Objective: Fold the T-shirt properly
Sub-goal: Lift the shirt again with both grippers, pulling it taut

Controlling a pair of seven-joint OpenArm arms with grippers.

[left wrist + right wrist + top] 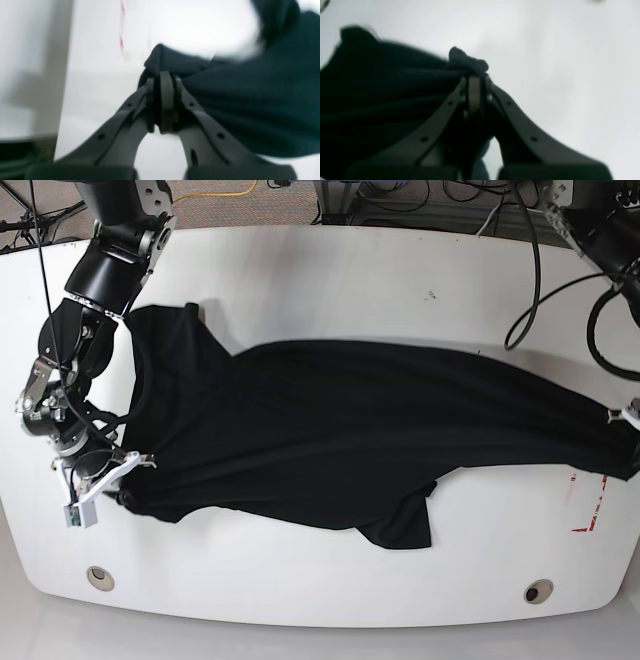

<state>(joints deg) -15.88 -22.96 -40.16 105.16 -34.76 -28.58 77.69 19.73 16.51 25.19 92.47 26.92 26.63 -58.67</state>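
Across the base view, a white table [330, 280] with rounded corners fills almost the whole frame; its far edge meets a floor strip carrying cables [420, 195], one of them yellow. Two round holes [100, 578] sit near the table's front edge, and red tape marks [590, 505] lie near the front corner on the left arm's side.

T-shirt [330, 430]: black, stretched lengthwise across the table, spanning from one gripper to the other. One sleeve [405, 520] points toward the front edge; a second corner [185, 315] points toward the far edge.

Right gripper [115, 490]: at the end of the cloth on the base view's left side. The right wrist view shows the jaws closed on a bunched tuft of the T-shirt [382, 95], which protrudes just beyond the right gripper [473, 82].

Left gripper [162, 82]: the base view shows only its edge at the frame's right border. The left wrist view shows what the base view does not: jaws clamped on a fold of the T-shirt [250, 105], with cloth trailing to one side. That view also shows the red tape blurred, and the table edge with a pale floor beyond.
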